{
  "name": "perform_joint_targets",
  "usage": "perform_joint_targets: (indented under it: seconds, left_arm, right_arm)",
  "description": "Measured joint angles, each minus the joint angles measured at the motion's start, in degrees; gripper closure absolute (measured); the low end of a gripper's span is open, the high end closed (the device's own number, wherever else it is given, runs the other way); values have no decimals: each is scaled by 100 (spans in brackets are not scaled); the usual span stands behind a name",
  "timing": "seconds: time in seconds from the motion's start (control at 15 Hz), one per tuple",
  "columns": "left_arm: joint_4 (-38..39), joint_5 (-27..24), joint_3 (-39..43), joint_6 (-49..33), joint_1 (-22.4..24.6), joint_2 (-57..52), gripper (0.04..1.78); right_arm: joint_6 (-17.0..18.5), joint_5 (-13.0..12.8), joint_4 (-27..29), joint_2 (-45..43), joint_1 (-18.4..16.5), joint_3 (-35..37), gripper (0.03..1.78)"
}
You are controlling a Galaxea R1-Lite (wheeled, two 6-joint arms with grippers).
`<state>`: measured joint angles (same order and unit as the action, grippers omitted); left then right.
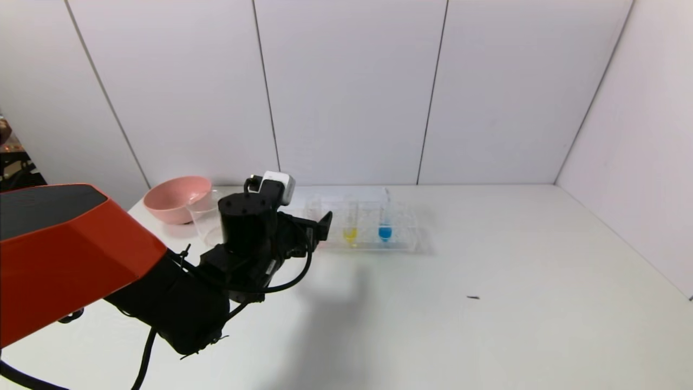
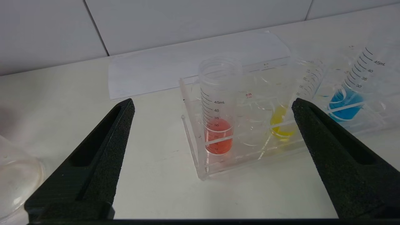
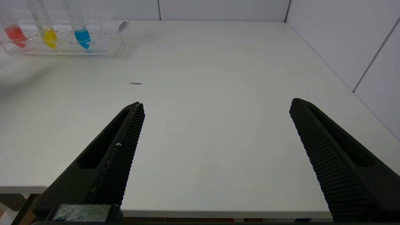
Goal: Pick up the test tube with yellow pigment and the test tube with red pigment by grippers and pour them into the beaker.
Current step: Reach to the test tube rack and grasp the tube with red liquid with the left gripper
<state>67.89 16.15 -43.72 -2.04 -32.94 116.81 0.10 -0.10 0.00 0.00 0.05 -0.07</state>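
Right gripper [image 3: 215,106], a black two-fingered claw, is idling nearest the robot at the table's near edge, fingers spread wide, holding nothing. Left gripper [image 2: 212,106], same black claw, is hovering further out at about 11 o'clock, fingers fully apart and empty, pointing at the clear plastic tube rack [image 2: 200,168]. Rack is sitting at 12 o'clock on the white table [image 1: 487,325]. Slim clear test tube with red pigment [image 2: 218,125] is standing upright in the rack's end slot, framed between the open fingers but not touched. Clear test tube with yellow pigment [image 2: 282,125] is standing beside it, then a blue-tipped tube [image 2: 345,100]. Clear wide-mouthed beaker [image 1: 206,214] is waiting at 10 o'clock, touching or just beside a pink bowl [image 1: 176,197].

Step looks like approach for the first pick, red tube. Next move calls for advancing until the fingers straddle the tube above the rack, then closing.
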Motion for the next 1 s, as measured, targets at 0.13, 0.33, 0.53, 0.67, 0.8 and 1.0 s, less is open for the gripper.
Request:
perform_joint_targets:
  seconds: [0.13, 0.33, 0.53, 0.67, 0.8, 1.0]
  left_arm:
    - [2, 68, -101, -7, -11, 135, 6]
    - [-2, 96, -234, -113, -18, 297, 6]
    - [-28, 101, -352, -134, -2, 424, 6]
    - [-56, 101, -462, -135, 6, 491, 6]
    - [-67, 126, -542, -144, 23, 552, 6]
    - [-182, 138, -652, -197, 44, 623, 6]
  right_arm:
    - [0, 0, 0, 0, 2, 0, 11]
    - [-2, 0, 0, 0, 2, 0, 11]
    - [0, 0, 0, 0, 2, 0, 11]
    - [0, 0, 0, 0, 5, 0, 11]
    - [0, 0, 0, 0, 2, 0, 11]
    - [0, 0, 0, 0, 2, 0, 11]
